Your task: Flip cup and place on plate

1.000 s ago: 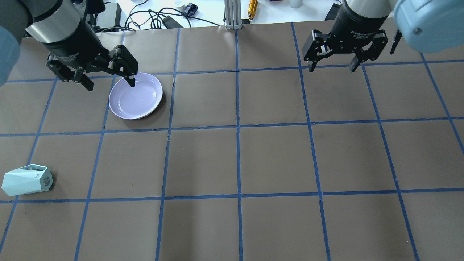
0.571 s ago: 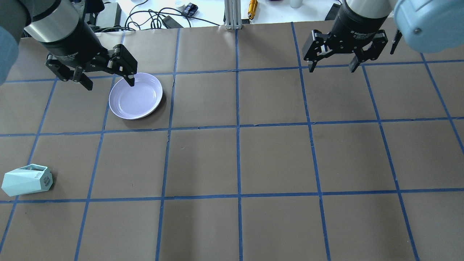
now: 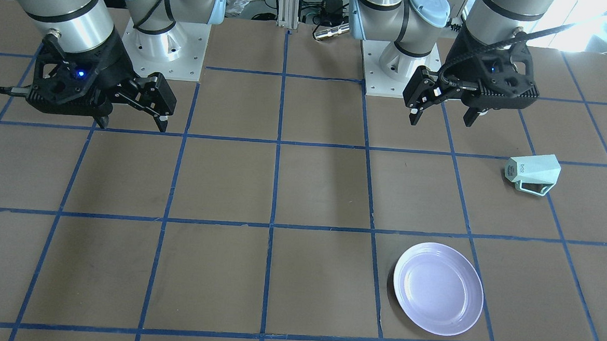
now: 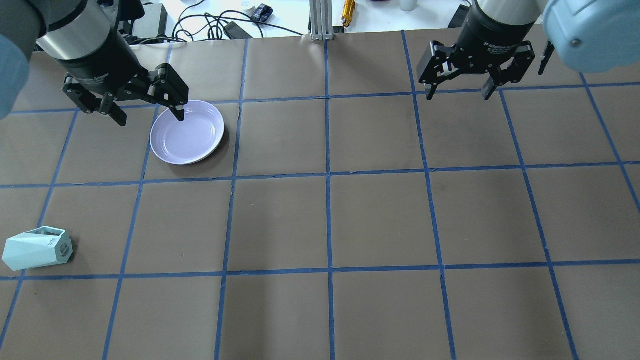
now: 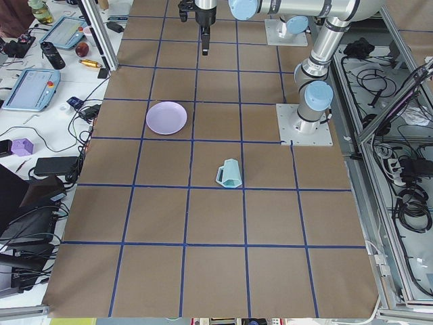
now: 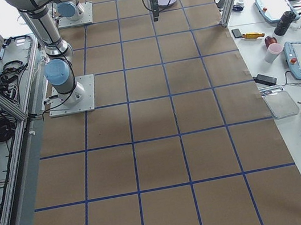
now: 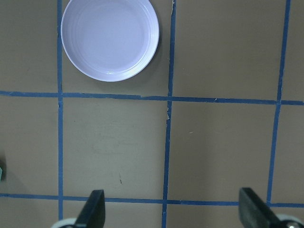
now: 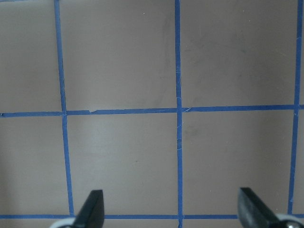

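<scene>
Primarily, I rate the cup [image 4: 37, 248] as the hazard: it lies on its side at 8 o'clock in the overhead view, well in from the table [image 4: 380, 220] edge, and a grasp on its slanted facets could skid off. The left gripper [image 4: 150, 118] and right gripper [image 4: 457, 95] hang wide open and empty. The plate [image 4: 190, 135] sits at 10 o'clock.

The pale mint-green faceted cup [image 4: 36, 248] bears small dark lettering; the round lavender plate [image 4: 192, 140] is plain; the brown table [image 4: 380, 220] shows a blue grid.
</scene>
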